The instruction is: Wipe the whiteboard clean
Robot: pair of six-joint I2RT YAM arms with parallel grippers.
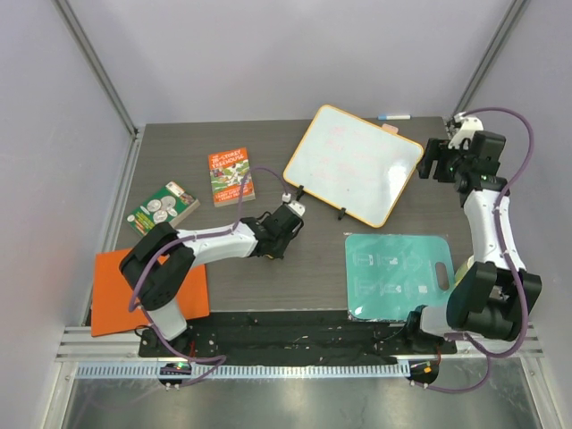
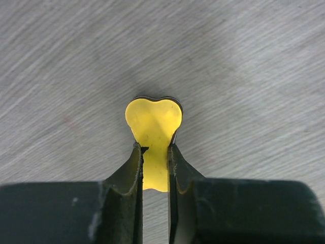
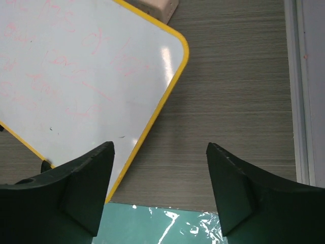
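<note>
On the dark wood-grain table (image 1: 304,268) we count one whiteboard (image 1: 353,165), lying askew in the far right part, its yellow rim around faint pink scribbles. Two small black feet (image 1: 341,213) show at its near edge. One pale pink block (image 3: 155,6) sits just beside its far right corner, and one marker (image 1: 393,117) lies near the table's back edge.

We count two books: an orange-covered one (image 1: 231,177) left of the board and a green-covered one (image 1: 163,208) further left. There are two flat mats: a teal one (image 1: 399,275) with a handle hole, near the board's front corner, and an orange one (image 1: 147,290) at the near left.

Of the two grippers, the left gripper (image 2: 155,150) is low over the middle of the table, its fingers pinched onto one small yellow lobed piece (image 2: 154,119). The right gripper (image 3: 160,147) is over bare table just beside the board's right rim, its fingers spread wide and holding nothing.
</note>
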